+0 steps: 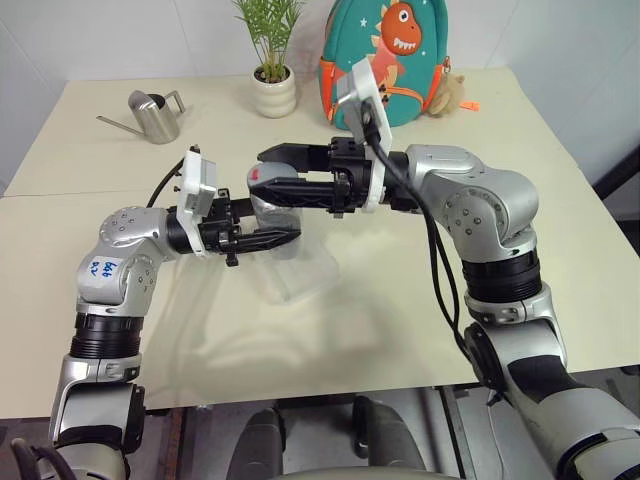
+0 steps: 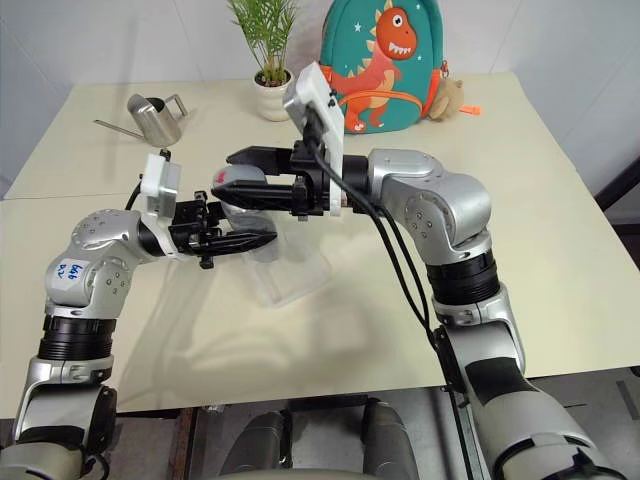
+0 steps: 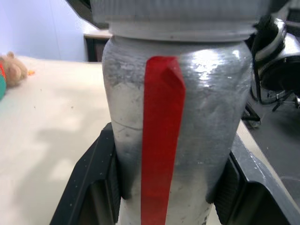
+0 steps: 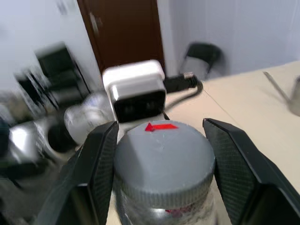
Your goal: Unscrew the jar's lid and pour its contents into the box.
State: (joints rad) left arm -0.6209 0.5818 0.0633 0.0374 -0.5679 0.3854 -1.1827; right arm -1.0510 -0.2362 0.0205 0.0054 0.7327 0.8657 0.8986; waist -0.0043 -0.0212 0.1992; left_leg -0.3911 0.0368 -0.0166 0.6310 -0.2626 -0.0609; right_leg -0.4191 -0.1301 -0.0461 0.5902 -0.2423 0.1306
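Plain test room, beige table (image 1: 560, 180), white walls, brown door (image 4: 124, 33), chair (image 4: 204, 54)

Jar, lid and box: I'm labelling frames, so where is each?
jar (image 3: 173, 140), left wrist view, on its red stripe.
lid (image 4: 164, 154), right wrist view, on its grey top.
box (image 1: 305, 280), left eye view, on its clear wall.

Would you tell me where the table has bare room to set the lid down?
Bare table lies in front of the box, and more between the watering can and the plant pot. The backpack's corner is crowded.
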